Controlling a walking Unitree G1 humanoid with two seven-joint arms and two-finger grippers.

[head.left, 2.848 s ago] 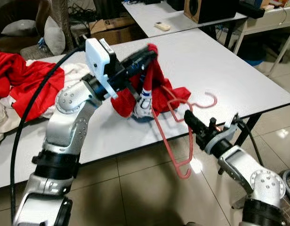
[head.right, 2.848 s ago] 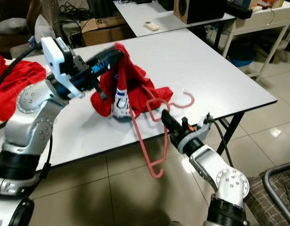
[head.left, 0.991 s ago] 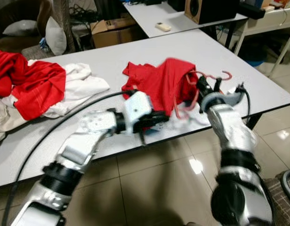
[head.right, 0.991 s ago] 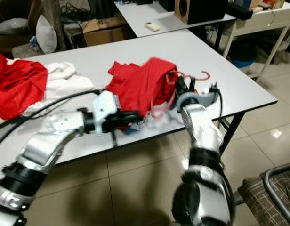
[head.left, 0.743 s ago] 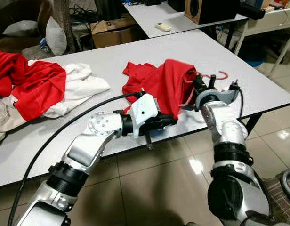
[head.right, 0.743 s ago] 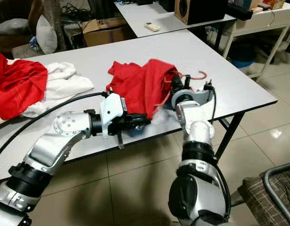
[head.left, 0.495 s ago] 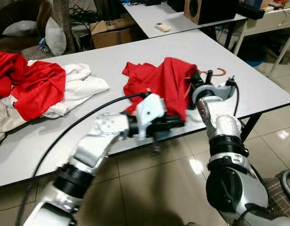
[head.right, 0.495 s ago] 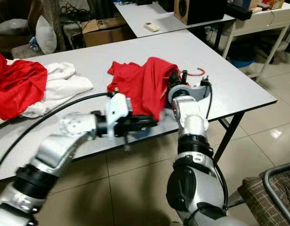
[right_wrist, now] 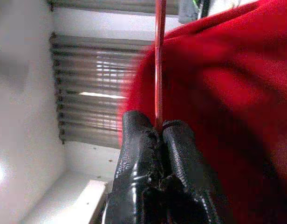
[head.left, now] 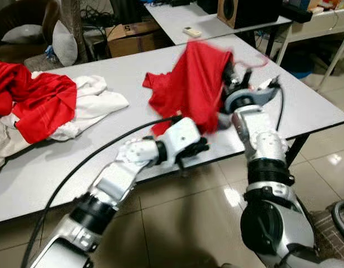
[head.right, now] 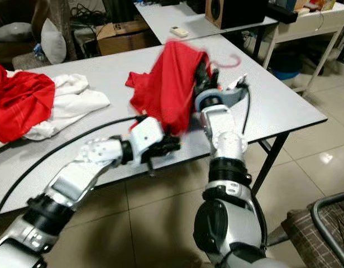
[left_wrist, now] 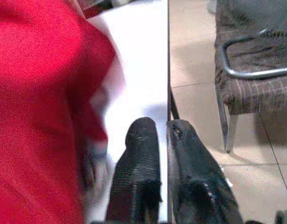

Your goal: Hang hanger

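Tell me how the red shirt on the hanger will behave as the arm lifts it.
Probably floppy: the red shirt drapes in loose folds below the right gripper, shut on the hanger. It likely swings, since its edges look blurred. It seems light, carried by one thin wire. The left gripper is shut near its hem.

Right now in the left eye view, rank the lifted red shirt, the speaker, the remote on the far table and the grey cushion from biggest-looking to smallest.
1. Red shirt, largest, and nearest the camera.
2. Grey cushion and speaker: too similar to rank; the frame edge crops the speaker.
3. Remote, smallest, though it lies far back.
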